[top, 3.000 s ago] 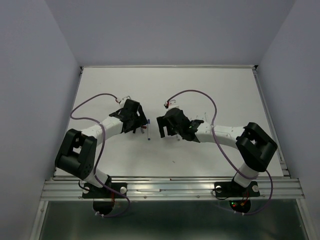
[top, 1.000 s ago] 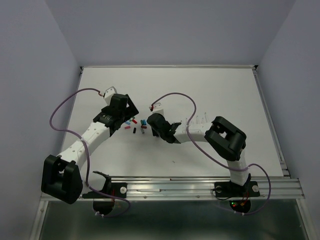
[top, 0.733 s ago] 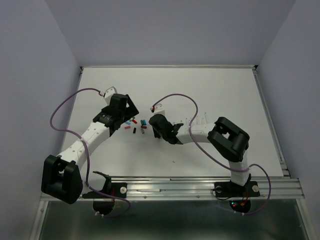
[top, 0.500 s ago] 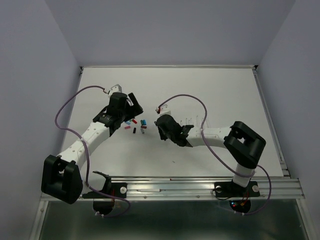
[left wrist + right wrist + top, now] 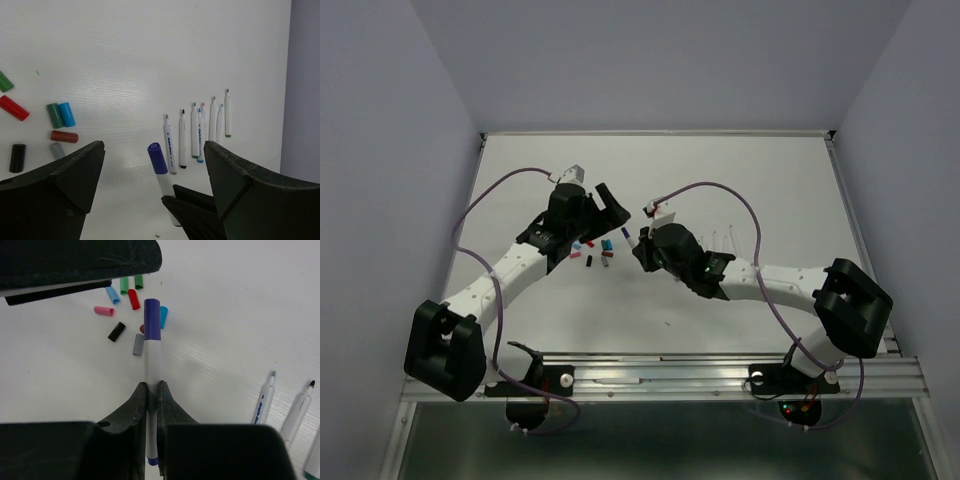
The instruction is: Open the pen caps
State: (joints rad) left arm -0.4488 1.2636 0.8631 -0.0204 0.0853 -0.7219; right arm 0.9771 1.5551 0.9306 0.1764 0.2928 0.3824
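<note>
- Plainly, the step in hand is pulling the purple cap (image 5: 152,319) off the one pen (image 5: 151,360) that is held up above the middle of the table (image 5: 720,180).
- The right gripper (image 5: 151,390) pinches that pen low on its white barrel, fingers pressed tight against it. The capped end points out toward the other arm.
- The left gripper (image 5: 154,145) has its fingers spread wide and holds nothing. From its wrist view the cap sits in the gap between them, but I cannot tell whether it is level with the pads yet.
- To do this well, the left fingers should come down around the cap alone and close short of the seam. A grip that laps onto the barrel would likely work against the pull.
- The pull should run straight along the pen. The right pinch sits well apart from the cap, so any sideways tug could swing the barrel in the grip.
- The smooth barrel may also slide through the right fingers, so a firm hold and a slow, steady separation seem wise.
- Once the cap is free, it belongs with the loose caps (image 5: 66,114), which lie between the middle and the left edge.
- The bare pen belongs in the row of uncapped pens (image 5: 195,131), which lies toward the right edge. Every pen there shows its tip.
</note>
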